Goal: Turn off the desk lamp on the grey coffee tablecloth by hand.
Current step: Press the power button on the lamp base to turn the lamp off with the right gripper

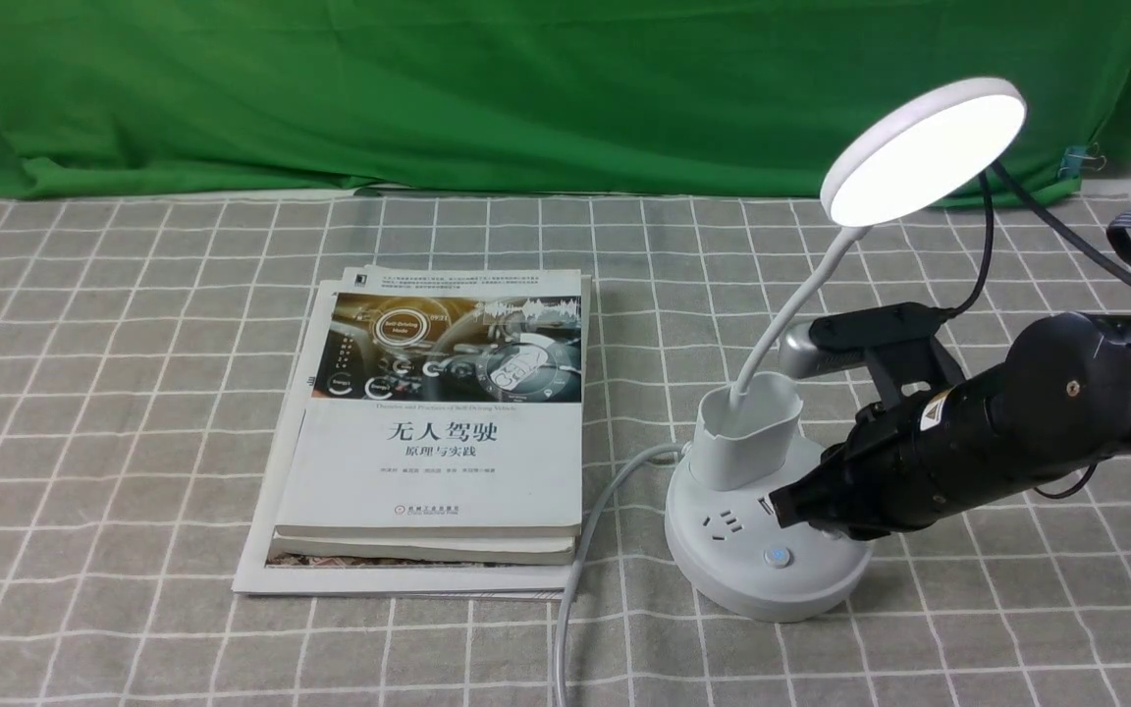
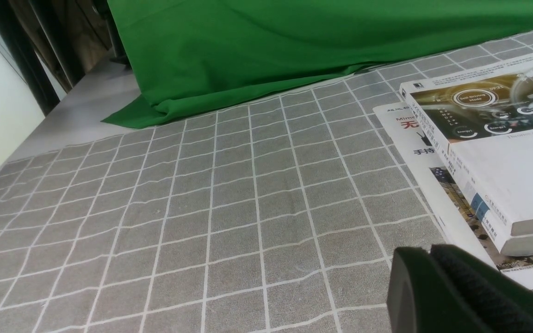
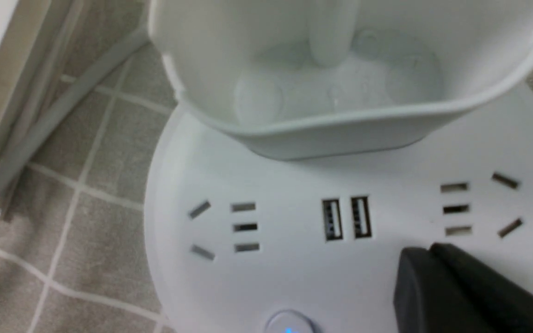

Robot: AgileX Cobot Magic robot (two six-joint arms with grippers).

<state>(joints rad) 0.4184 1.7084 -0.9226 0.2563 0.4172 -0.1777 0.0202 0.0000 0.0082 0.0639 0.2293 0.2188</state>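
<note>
Reaching for the switch: the right pincer (image 1: 783,509) is hovering low over the round base (image 1: 723,570) of the desk lamp (image 1: 744,437), which is standing on the grey tablecloth (image 1: 134,393) at the robot's right, just beside a stack of books (image 1: 438,432). The disc head (image 1: 924,152) is glowing, so the lamp is judged not yet switched off and the approach to the button is the step in hand. The pincer's fingers are lying pressed together and gripping nothing, forming a single prodding tip. That tip is sitting over the sockets, near the small blue-lit button (image 1: 777,558) at the base's front edge but not on it. The next move is probably calling for a short shift onto that button, then a light downward press, gentle enough to leave the base unmoved on the cloth. Whether this button governs the light cannot be told.

The front view alone is showing the glowing head, the bent neck and the white cord (image 1: 590,530) trailing toward the camera. The right wrist view is showing the twin USB slots (image 3: 346,218) and the empty pen cup (image 3: 340,92). No view is settling whether the tip is touching the base. The left wrist view is showing the left pincer (image 2: 437,286), fingers together and empty, well above bare cloth beside the books.
</note>
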